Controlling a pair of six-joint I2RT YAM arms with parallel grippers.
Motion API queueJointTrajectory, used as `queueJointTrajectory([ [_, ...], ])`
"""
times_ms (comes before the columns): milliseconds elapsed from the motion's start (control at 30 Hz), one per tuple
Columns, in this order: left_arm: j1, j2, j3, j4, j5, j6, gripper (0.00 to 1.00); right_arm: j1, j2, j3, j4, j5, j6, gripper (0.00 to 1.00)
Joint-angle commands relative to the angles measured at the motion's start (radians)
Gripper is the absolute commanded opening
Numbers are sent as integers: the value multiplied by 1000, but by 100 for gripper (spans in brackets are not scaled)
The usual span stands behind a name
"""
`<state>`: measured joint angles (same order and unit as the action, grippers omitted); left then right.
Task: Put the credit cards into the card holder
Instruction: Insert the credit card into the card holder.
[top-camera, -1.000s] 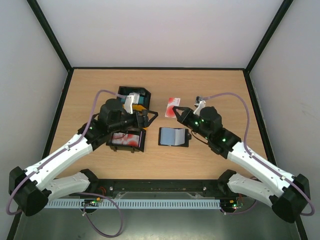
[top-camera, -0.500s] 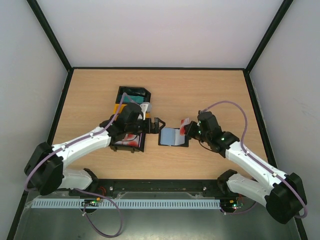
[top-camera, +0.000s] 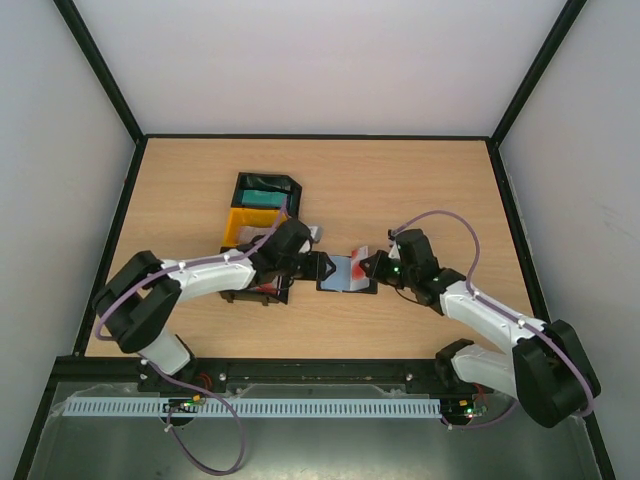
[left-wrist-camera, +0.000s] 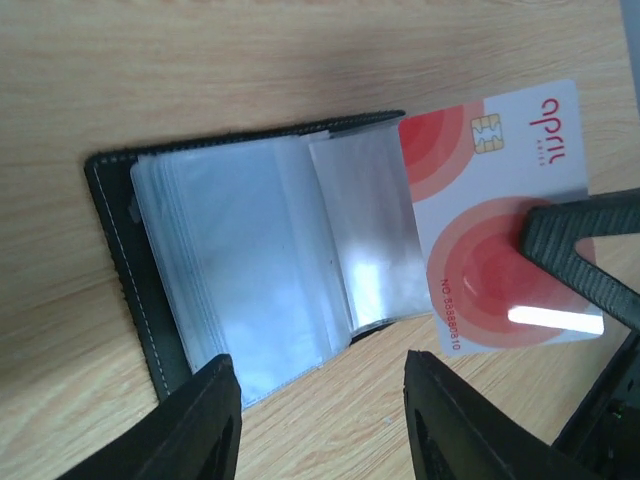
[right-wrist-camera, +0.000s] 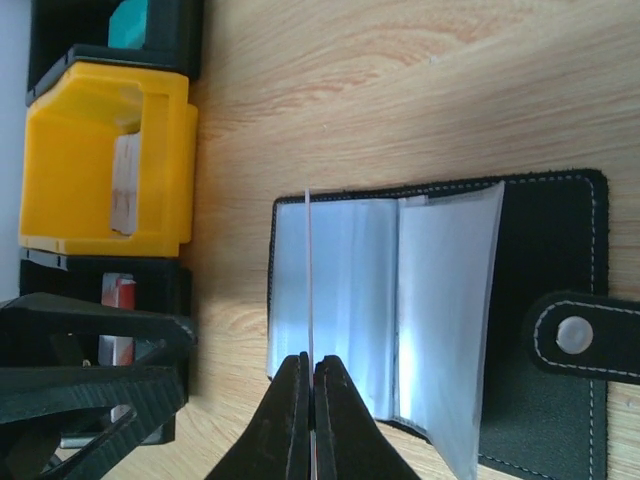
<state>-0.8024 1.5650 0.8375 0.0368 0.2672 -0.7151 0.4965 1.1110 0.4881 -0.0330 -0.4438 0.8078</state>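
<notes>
Pale wood-grain bench (top-camera: 200, 180) carries everything. Clamped between the right tool's (right-wrist-camera: 308, 395) closed fingers is a glossy red-and-white card (left-wrist-camera: 500, 210) printed "april", with a gold chip by the name and a line of small digits along one edge. Just beyond that tool's tips the black stitched card holder (left-wrist-camera: 110, 260) lies open, its floppy clear sleeves (left-wrist-camera: 250, 250) fanned and the card's edge at the outermost one. The snap strap (right-wrist-camera: 570, 335) sits to that tool's right. The left tool (left-wrist-camera: 320, 370) hangs with jaws apart over the holder's edge, gripping nothing. A blocky yellow tray (right-wrist-camera: 100, 160) stands to the right tool's upper left, with wood showing between it and the holder.
</notes>
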Motion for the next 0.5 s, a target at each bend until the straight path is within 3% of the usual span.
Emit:
queueJointTrajectory([
  [0, -12, 50, 40, 12, -29, -6, 45, -4, 14, -60, 152, -24, -6, 2],
  [467, -14, 188, 96, -120, -72, -28, 36, -4, 181, -131, 416, -54, 27, 2],
])
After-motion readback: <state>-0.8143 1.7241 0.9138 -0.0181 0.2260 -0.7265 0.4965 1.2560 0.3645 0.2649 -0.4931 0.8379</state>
